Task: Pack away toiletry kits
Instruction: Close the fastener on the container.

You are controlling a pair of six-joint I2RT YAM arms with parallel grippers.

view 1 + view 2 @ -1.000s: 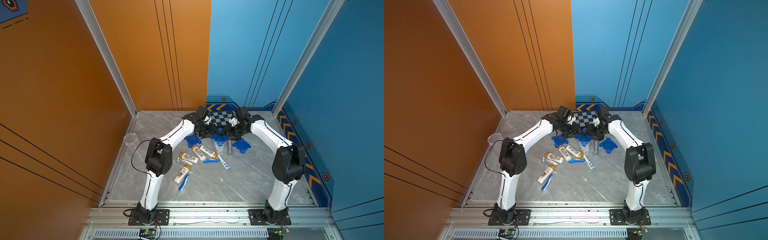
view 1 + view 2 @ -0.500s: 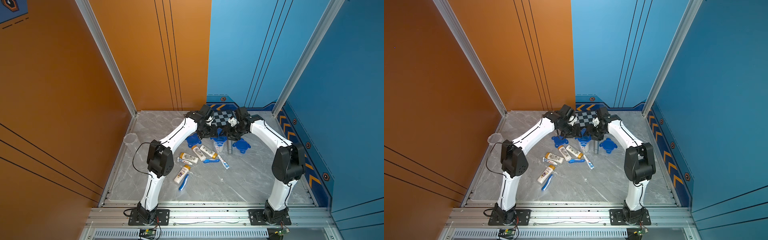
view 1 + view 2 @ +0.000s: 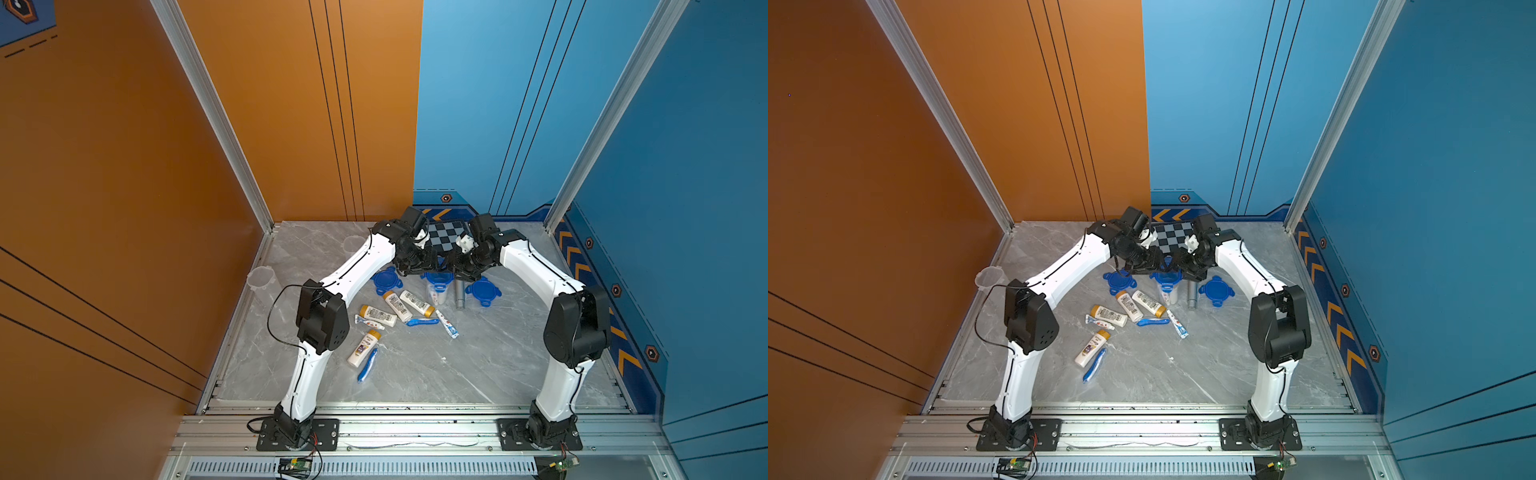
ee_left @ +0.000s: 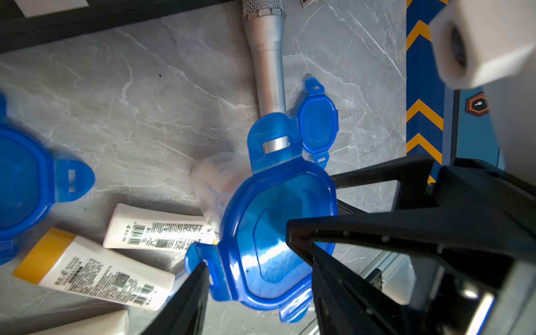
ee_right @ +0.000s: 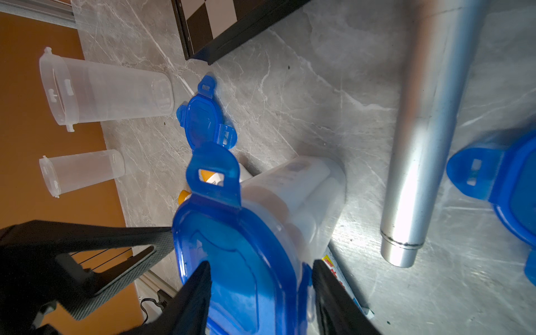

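The lidded cup [image 3: 437, 293] stands upright toward the back middle of the table [image 3: 457, 374]. White items show through its clear wall, and its blue lid [image 4: 275, 232] sits on top with the tabs sticking out. A silver microphone [image 5: 420, 145] lies just beside the cup on the right arm's side. The nearest white bottles [image 3: 397, 305] lie just beside its base on the near-left. Behind it, by the far wall, sits the chessboard [image 3: 449, 241].

Both arms meet over this cup. The left end effector [image 4: 246, 249] straddles the lid, with one finger at a tab and the other over the lid's top. The right end effector [image 5: 261, 263] straddles it from the opposite side, fingers at the rim. Both stand partly spread, and whether either truly pinches the lid cannot be told.

- Cups: three, one lidded and two empty cups [image 3: 261, 279] well apart near the left wall.
- Lids: three, one on the cup and two loose lids [image 3: 387, 280] lying flat on either side of it.
- Bottles: four on the table.
- Toothbrushes [image 3: 422, 321]: two.
- Toothpaste tubes [image 3: 446, 324]: two.
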